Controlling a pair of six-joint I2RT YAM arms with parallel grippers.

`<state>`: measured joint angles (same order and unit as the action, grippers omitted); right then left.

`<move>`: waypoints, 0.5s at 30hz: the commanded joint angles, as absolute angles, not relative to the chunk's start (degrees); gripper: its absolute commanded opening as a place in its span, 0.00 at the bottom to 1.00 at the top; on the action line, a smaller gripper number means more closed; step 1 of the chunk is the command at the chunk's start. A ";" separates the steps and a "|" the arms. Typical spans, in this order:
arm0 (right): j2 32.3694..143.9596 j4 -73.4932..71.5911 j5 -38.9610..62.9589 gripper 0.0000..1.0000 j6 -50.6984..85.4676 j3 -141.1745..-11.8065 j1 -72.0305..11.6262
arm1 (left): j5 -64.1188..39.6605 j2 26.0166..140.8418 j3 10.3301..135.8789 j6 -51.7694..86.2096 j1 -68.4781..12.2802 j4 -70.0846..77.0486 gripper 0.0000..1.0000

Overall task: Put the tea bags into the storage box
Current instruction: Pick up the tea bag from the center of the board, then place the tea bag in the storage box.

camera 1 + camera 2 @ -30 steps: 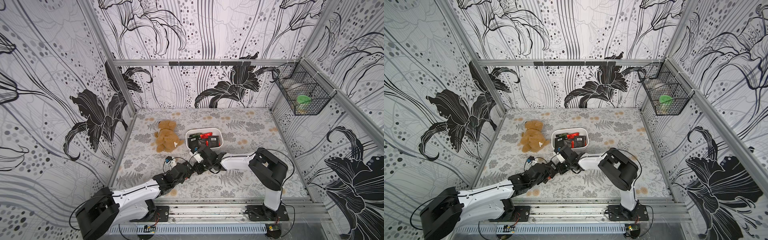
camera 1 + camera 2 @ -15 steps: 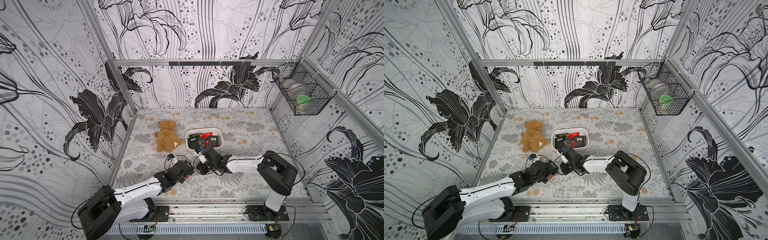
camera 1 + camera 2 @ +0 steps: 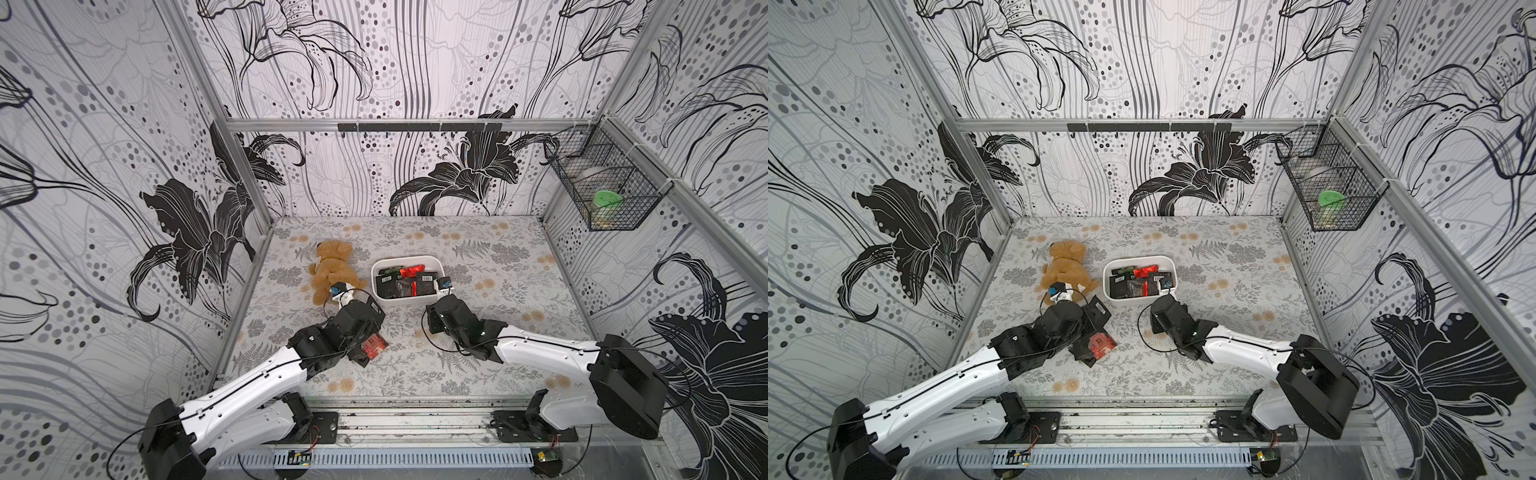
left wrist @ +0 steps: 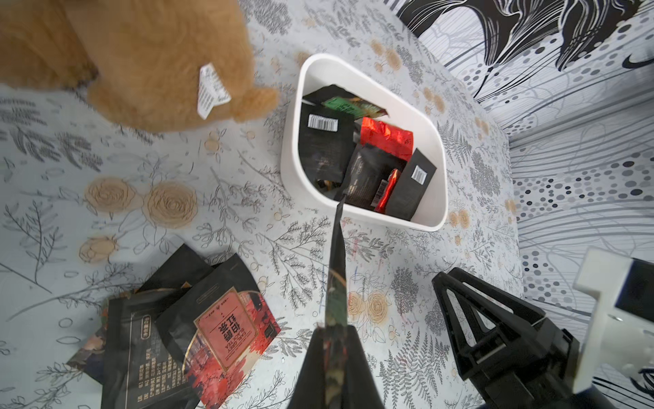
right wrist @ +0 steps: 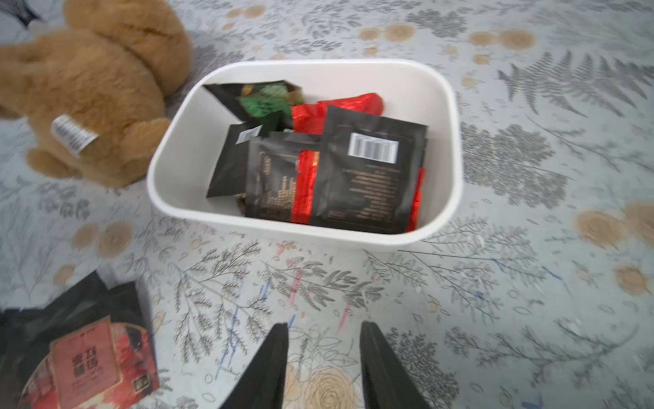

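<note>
Before the storage box (image 4: pixel 291 148), left claw (image 4: pixel 334 329) raised.

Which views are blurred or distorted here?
Right wrist view: motion blur throughout, softening the storage box and teddy bear. Left wrist view: sharper, label on the loose tea bag readable; the sachet in the left end effector blurs near the lens. Both top views: crisp, wide-angle curving at edges.

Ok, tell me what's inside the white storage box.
The storage box holds piled tea bags: black barcode-labelled ones, red foil ones, one green-labelled. Lower sachets and the floor beneath them are covered.
</note>
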<state>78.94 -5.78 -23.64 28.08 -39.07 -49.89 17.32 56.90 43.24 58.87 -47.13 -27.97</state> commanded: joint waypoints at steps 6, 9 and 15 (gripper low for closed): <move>75.00 -6.39 -14.55 0.39 34.22 -33.13 -36.44 | 20.97 72.98 61.17 45.06 -46.54 -29.44 0.00; 72.18 -7.94 -13.89 0.41 34.04 -31.19 -35.09 | 18.85 82.21 69.29 41.60 -45.90 -28.36 0.00; 67.62 -10.35 -13.52 0.46 33.31 -28.35 -34.47 | 12.49 100.17 84.62 36.96 -45.29 -26.46 0.00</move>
<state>69.36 -7.62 -14.74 33.04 -29.41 -34.98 15.88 95.53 80.14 41.56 -45.65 -28.42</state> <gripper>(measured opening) 0.454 0.070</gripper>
